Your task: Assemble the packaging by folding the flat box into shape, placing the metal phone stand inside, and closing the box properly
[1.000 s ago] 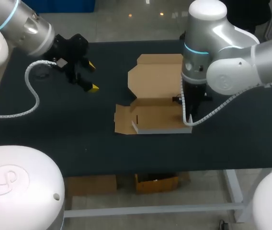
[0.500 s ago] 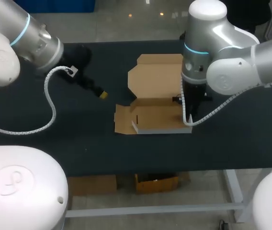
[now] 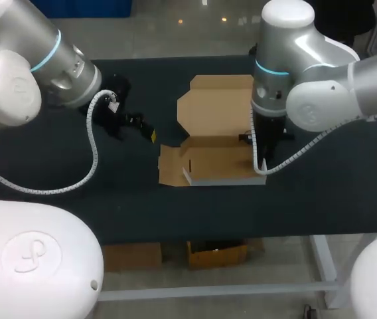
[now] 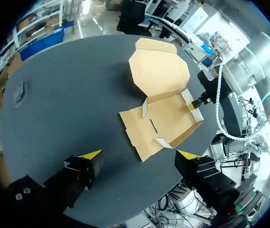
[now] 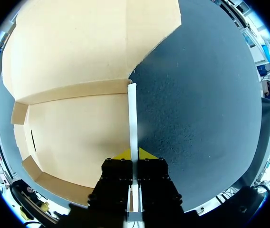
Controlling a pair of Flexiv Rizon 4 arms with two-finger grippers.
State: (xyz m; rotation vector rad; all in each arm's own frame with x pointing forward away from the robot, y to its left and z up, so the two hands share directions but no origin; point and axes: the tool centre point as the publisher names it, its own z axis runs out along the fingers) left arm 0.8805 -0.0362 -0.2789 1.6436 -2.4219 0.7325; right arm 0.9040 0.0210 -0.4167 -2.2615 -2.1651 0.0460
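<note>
Pinning one side wall (image 3: pixel 260 174) of the half-folded box (image 3: pixel 215 143), your right arm (image 3: pixel 321 86) stands almost upright over it in the head view, with the right jaws hidden under the wrist. Your left arm (image 3: pixel 42 80) reaches in well above the table, one yellow tip (image 3: pixel 151 135) near the flat flap (image 3: pixel 170 166).

Left wrist view: the left jaws gape wide and hold nothing. The box (image 4: pixel 161 109) lies well ahead of them with its lid spread flat beyond the tray and its flap (image 4: pixel 137 137) nearest them. A small grey object (image 4: pixel 20 92) sits well off to one side on the worktop (image 4: pixel 68 95), too small to name.

Right wrist view: the right jaws are closed narrow on the thin side wall (image 5: pixel 132 114), which runs straight ahead between the tips (image 5: pixel 147 153).

Judged from this, the flap is the next fold. Hold your right grip firm so the light card cannot slide, catch the flap's outer edge with the left jaws, and swing it up along its crease.
</note>
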